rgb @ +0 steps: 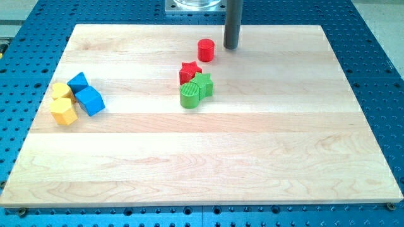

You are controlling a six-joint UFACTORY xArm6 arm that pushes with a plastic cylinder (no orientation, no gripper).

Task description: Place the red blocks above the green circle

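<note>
A red cylinder [206,50] stands near the board's top middle. My tip [231,47] rests just to its right, a small gap between them. A red star [189,72] lies lower down, touching a green star [203,84] at its lower right. The green circle [189,96] sits just below the red star and touches the green star's left side. The red star is directly above the green circle; the red cylinder is farther up and slightly right.
At the view's left stand two blue blocks [78,82] [89,101] and two yellow blocks [61,91] [64,111], bunched together. The wooden board [252,157] lies on a blue perforated table. A metal base [196,6] shows at the top edge.
</note>
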